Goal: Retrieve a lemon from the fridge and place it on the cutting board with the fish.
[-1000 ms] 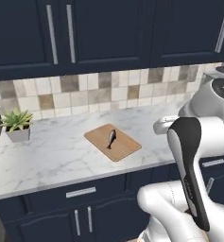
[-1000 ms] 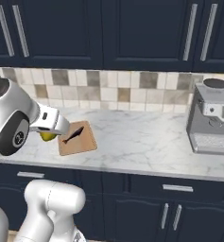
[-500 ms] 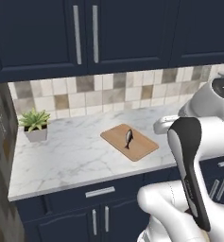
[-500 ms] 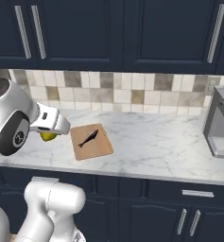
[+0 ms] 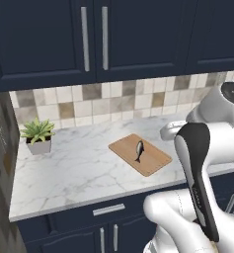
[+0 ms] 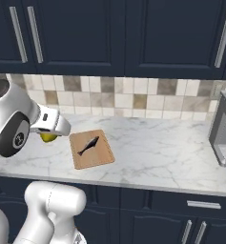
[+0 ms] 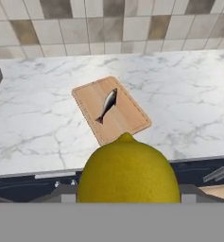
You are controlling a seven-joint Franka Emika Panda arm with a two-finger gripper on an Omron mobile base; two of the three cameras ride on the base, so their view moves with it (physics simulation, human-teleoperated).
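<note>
Gripper (image 6: 48,136) clamps the lemon (image 7: 128,171) off the counter's (image 5: 74,173) front edge, short of the cutting board (image 7: 110,109) holding the fish (image 7: 107,105), bare marble all around.

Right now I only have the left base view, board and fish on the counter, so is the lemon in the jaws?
Observer: Yes. The hand view has the lemon gripped, right up against the camera.
Operator: Where is it relative to the cutting board?
Observer: In the right base view the lemon sits left of the cutting board, not over it yet.
Operator: Anything else on the board besides the fish?
Observer: No. The fish lies near the middle, with bare wood on both sides.
</note>
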